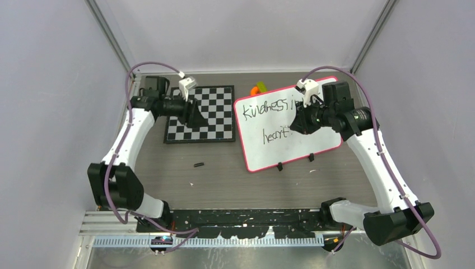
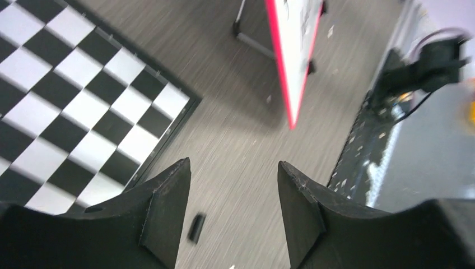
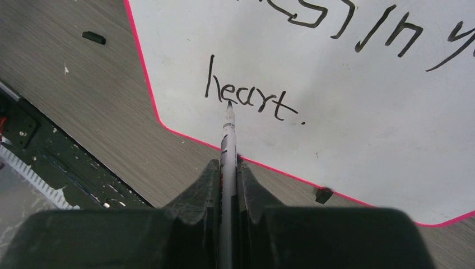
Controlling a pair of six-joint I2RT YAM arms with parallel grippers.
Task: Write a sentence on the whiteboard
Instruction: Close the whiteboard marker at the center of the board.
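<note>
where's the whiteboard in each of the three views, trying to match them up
Top external: the whiteboard lies right of centre, beside the checkerboard.
Left wrist: only a pink-edged strip of it, at top centre.
Right wrist: it fills the upper right, with the marker tip over it.
Shared landmark: the small black piece beyond the board's corner.
</note>
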